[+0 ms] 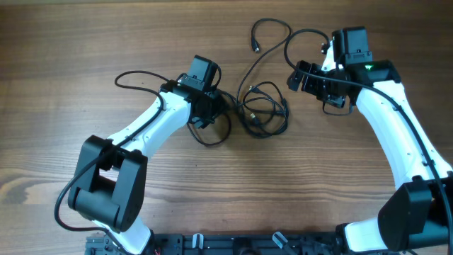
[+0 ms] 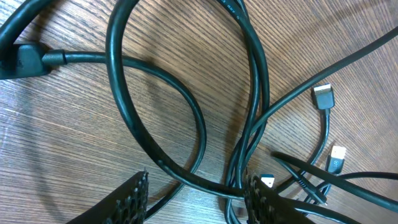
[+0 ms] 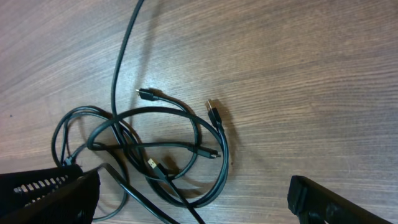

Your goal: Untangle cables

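Observation:
The cables (image 1: 265, 110) lie as a tangled bundle of thin black cords on the middle of the wooden table. One cord runs up and curls back to a plug end (image 1: 255, 48). My left gripper (image 1: 216, 113) is open at the bundle's left edge. In the left wrist view its fingers (image 2: 196, 180) straddle a cable loop (image 2: 186, 127), with several plug ends (image 2: 323, 96) and a whitish tip (image 2: 267, 182) on the right. My right gripper (image 1: 301, 76) is open and empty above and to the right of the bundle. In the right wrist view its fingers (image 3: 193, 186) are wide apart over the tangle (image 3: 161, 155).
A thicker black arm wire (image 1: 134, 76) loops on the table left of the left arm. Another cable loop (image 1: 212, 134) lies just below the left gripper. Bare wooden tabletop (image 1: 71, 42) surrounds the bundle. A black rail (image 1: 233, 244) runs along the front edge.

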{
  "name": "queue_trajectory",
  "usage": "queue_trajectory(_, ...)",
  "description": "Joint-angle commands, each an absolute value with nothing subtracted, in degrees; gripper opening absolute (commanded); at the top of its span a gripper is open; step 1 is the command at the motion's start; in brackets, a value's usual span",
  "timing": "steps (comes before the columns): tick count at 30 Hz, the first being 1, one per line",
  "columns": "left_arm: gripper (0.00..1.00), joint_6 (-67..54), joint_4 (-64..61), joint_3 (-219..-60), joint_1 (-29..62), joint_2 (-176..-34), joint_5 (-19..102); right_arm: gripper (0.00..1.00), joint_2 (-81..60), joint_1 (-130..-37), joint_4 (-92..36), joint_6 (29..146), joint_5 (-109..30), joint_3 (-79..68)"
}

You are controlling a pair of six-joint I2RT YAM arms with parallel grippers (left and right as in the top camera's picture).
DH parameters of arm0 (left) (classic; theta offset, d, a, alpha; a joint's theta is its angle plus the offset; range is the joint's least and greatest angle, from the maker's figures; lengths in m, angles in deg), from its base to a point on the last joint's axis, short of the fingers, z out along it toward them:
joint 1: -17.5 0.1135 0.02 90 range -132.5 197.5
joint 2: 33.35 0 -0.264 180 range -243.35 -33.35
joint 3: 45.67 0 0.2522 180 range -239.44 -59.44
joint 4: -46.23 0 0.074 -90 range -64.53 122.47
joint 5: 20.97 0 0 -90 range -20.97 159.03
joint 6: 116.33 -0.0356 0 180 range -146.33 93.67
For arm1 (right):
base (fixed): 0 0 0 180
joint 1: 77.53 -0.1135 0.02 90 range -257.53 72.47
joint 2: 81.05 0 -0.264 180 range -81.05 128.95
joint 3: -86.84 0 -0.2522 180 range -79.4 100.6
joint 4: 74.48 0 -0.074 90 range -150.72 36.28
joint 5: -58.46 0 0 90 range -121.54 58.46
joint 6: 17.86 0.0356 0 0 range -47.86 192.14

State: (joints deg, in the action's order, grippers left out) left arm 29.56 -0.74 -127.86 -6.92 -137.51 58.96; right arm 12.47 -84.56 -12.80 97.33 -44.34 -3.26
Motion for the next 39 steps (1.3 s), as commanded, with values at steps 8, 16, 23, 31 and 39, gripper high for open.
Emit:
queue_trajectory(8, 0.48, 30.07, -0.92, -128.01, -7.18, -138.17, 60.14, 1.00, 11.38, -84.45, -13.12, 96.61, -47.07, -3.15)
queue_trajectory(16, 0.48, 30.07, -0.87, -128.01, -9.33, -138.17, 61.67, 1.00, 11.38, -84.45, -14.44, 98.40, -47.00, -3.15)
queue_trajectory(23, 0.48, 30.05, -0.92, -128.01, -9.83, -138.17, 61.67, 1.00, 11.38, -84.43, -16.77, 100.74, -46.59, -3.15)
queue_trajectory(31, 0.48, 30.05, -0.90, -128.01, -9.83, -138.17, 61.72, 1.00, 11.38, -84.43, -16.80, 101.11, -43.13, -3.15)
queue_trajectory(39, 0.44, 30.05, -0.94, -128.01, -9.83, -138.17, 64.21, 1.00, 11.38, -84.45, -16.77, 102.79, -43.59, -3.15)
